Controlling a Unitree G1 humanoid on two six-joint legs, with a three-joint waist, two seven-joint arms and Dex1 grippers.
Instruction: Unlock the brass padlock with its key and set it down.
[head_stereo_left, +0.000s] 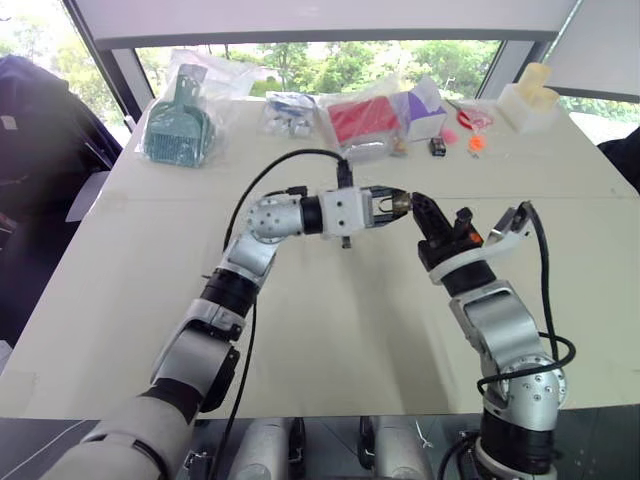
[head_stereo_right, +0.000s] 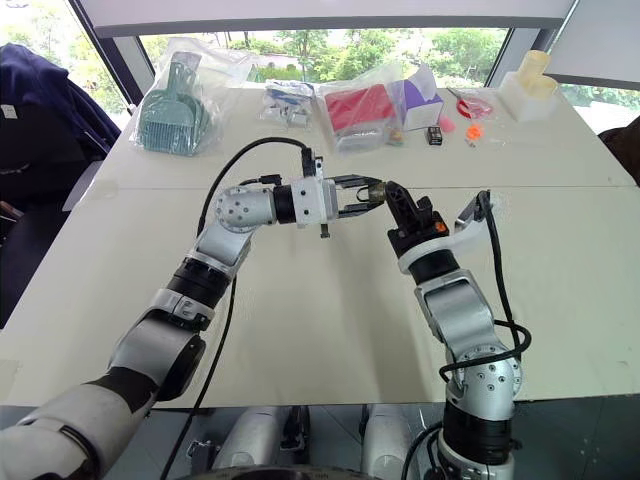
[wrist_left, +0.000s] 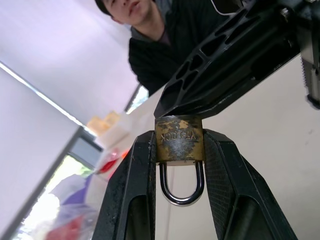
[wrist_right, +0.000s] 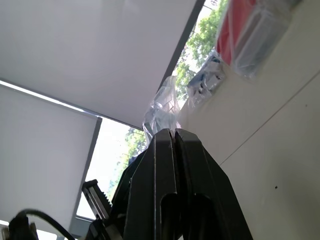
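Clamped in my left pincer (wrist_left: 178, 150), the brass padlock (wrist_left: 178, 140) hangs above the tabletop (head_stereo_left: 330, 330). My right pincer (head_stereo_left: 418, 203), fully closed, touches it.

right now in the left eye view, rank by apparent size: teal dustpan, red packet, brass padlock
1. teal dustpan
2. red packet, slightly smaller
3. brass padlock, far smallest, held in the left gripper

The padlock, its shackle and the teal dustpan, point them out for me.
padlock (wrist_left: 179, 141): left wrist view, brass body front.
shackle (wrist_left: 181, 199): left wrist view, bottom of silvery loop.
teal dustpan (head_stereo_left: 178, 130): left eye view, middle of pan.
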